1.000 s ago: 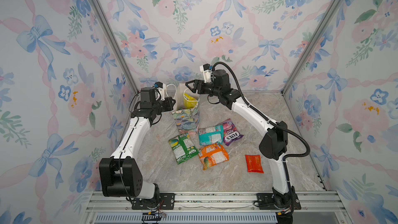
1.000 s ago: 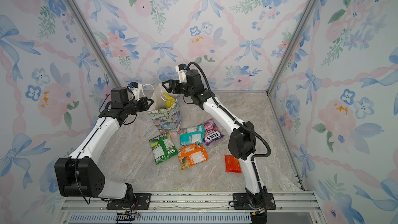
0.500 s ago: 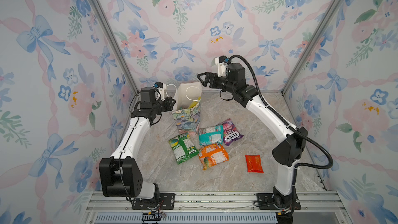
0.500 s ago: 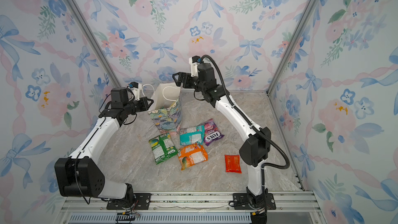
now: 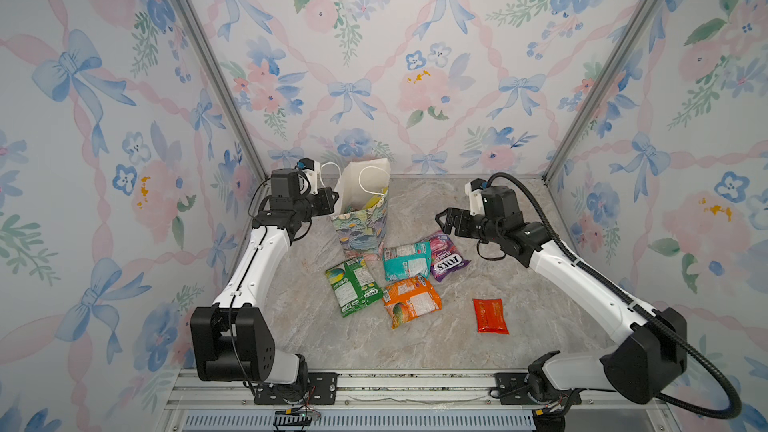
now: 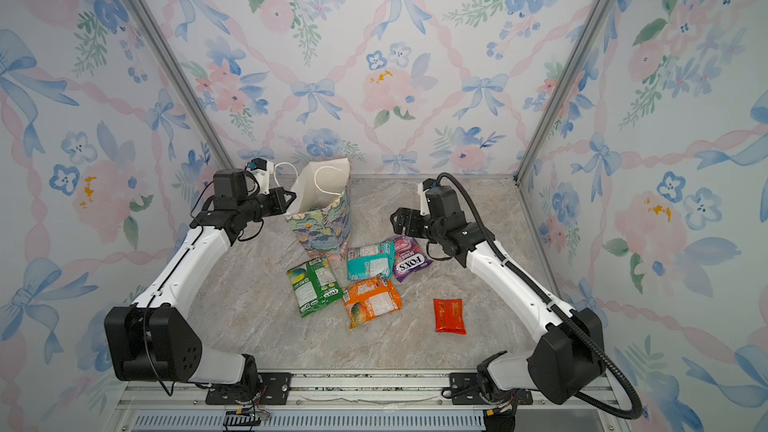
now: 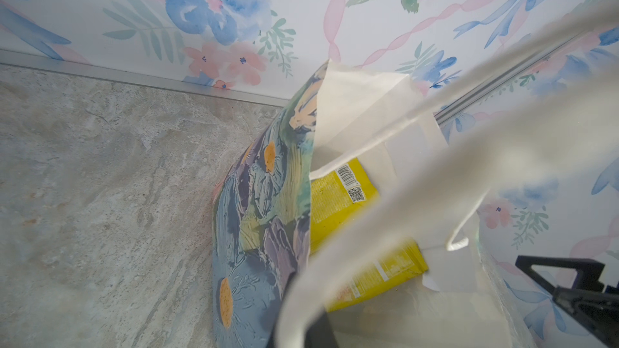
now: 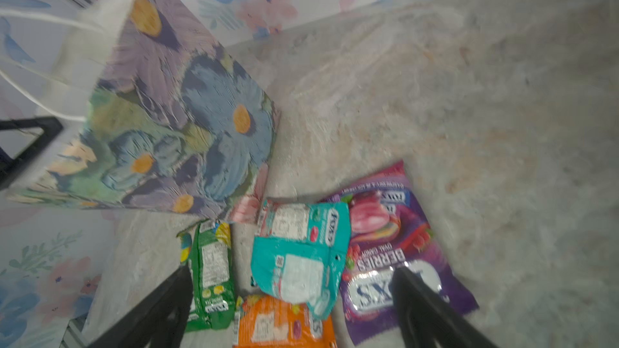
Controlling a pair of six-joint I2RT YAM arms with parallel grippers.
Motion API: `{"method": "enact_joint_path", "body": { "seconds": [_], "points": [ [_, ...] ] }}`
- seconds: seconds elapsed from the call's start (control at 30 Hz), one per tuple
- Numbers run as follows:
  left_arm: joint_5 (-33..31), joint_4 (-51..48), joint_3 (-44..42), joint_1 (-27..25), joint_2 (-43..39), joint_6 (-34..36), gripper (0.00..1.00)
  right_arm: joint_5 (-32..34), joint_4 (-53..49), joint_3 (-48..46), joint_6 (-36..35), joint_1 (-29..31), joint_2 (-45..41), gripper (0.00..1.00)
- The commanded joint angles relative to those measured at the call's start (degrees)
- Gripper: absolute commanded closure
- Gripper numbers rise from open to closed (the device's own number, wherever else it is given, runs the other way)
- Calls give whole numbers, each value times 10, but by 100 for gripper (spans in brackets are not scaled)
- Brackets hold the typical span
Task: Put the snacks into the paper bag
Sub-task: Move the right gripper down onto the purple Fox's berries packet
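two white robot arms work over a grey marbled desk [image 5: 457, 347] inside walls papered with bows and flowers. the left claw [image 5: 330, 201] is clenched on the side rim of a small upright paper bag [image 5: 361, 230], painted outside with blue, green and pink flowers and white inside. we judge this pinch is there to steady the bag and hold its mouth open. a white cord handle [image 7: 418, 175] loops right past that claw. inside the bag, just beyond the claw, a glossy yellow plastic pouch [image 7: 345, 215] leans on edge against the white wall, so at least one snack is in.

the right claw [image 5: 442, 220] hangs released and empty above the desk, off to one side of the bag, its fingers [image 8: 160, 309] spread wide. seen from its wrist, a crumpled teal plastic pouch [image 8: 301, 256] lies straight ahead between the fingers. it overlaps a purple plastic pouch marked fox's berries [image 8: 395, 229], which sits under one finger. a green plastic pouch [image 8: 211, 269] lies by the other finger, and an orange plastic pouch [image 8: 281, 326] lies nearest the wrist, touching the teal one. a flat red plastic pouch [image 5: 490, 315] lies alone, well apart from this claw, back toward its arm's base.

the wide fingers facing the cluster suggest to us a line-up for the next pick, most likely the teal pouch on top. five pouches are left on the desk.
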Motion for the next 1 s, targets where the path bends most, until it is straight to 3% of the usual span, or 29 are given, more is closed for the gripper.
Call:
{"method": "enact_joint_path", "body": {
  "seconds": [0.0,0.17,0.3,0.47,0.97],
  "points": [
    [-5,4,-3,4,-21,14,100,13,-14,-95,74,10,-54,7],
    [-1,4,-3,4,-16,13,100,6,81,-233,186,12,-99,13],
    [-3,4,-3,4,-15,14,100,5,131,-273,228,12,-85,23],
    [-2,3,-3,4,-14,13,100,5,195,-293,264,10,-44,32],
    [-1,3,-3,4,-12,14,100,29,337,-299,341,3,78,39]
  ]
}}
